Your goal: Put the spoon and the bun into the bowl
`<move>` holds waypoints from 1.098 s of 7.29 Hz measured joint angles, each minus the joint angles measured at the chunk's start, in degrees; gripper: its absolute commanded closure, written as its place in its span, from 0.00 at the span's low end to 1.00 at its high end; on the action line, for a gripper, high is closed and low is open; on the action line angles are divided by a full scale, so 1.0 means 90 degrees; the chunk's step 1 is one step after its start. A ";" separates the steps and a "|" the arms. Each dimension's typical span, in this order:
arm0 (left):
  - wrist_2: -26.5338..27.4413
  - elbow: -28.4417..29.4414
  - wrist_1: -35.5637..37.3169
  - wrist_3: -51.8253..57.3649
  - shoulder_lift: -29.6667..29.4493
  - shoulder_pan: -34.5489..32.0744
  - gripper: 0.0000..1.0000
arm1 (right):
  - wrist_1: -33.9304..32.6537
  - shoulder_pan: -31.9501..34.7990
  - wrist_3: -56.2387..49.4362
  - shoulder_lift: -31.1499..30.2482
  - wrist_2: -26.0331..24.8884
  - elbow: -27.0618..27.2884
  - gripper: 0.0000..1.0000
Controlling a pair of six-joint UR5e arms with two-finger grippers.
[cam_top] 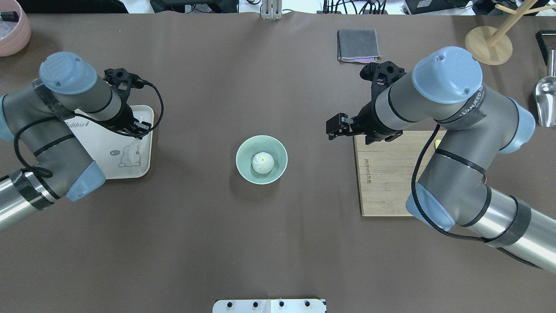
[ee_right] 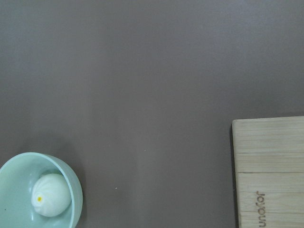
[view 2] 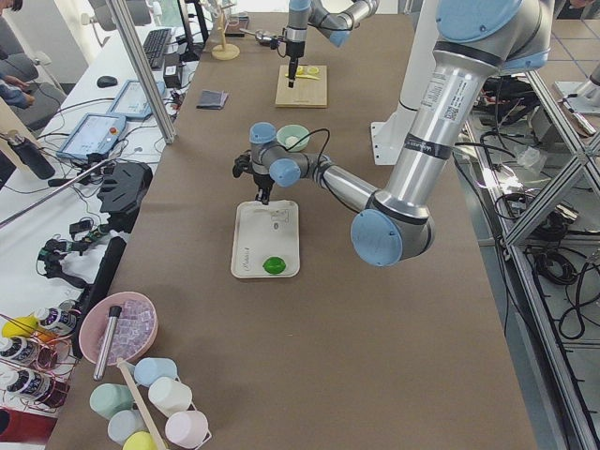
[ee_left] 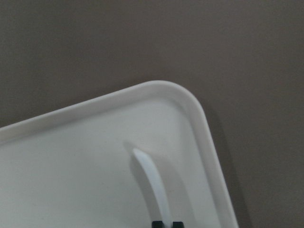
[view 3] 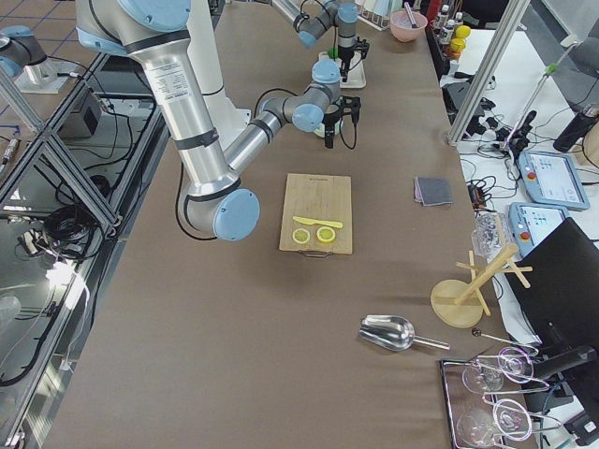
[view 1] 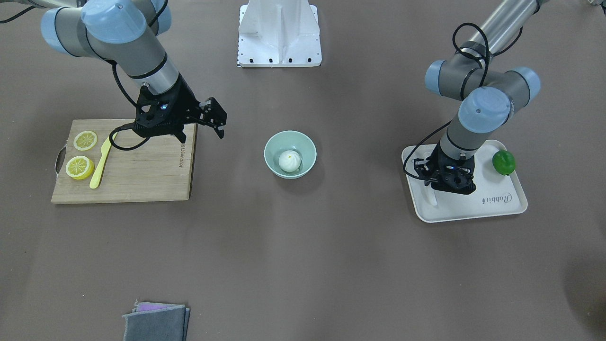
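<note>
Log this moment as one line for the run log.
bun in bowl | left gripper shut on spoon at tray | right gripper open, empty, beside cutting board

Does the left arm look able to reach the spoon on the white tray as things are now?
Probably yes. The left gripper hangs right over the spoon, its fingertips at the handle. Nothing else on the tray lies beside it; the green lime sits at another corner.
</note>
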 measured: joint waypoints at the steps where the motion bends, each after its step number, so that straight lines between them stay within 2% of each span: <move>1: -0.0092 -0.0057 0.0025 -0.0530 -0.0392 0.0072 1.00 | 0.0004 0.0254 -0.0195 -0.0197 0.0275 0.0079 0.00; 3: -0.0104 -0.0082 0.0031 -0.1619 -0.1145 0.0429 1.00 | 0.0001 0.0585 -0.0720 -0.0573 0.0599 0.0218 0.00; 5: 0.0244 -0.0056 0.0022 -0.2455 -0.1783 0.0996 1.00 | 0.0011 0.0840 -0.0941 -0.0808 0.0743 0.0256 0.00; 7: 0.0666 -0.0006 -0.0021 -0.2593 -0.1983 0.1340 1.00 | 0.0017 0.1015 -0.1284 -0.1020 0.0806 0.0269 0.00; 8: 0.0725 0.0037 -0.0033 -0.2569 -0.2004 0.1364 0.50 | 0.0017 0.1051 -0.1361 -0.1073 0.0815 0.0282 0.00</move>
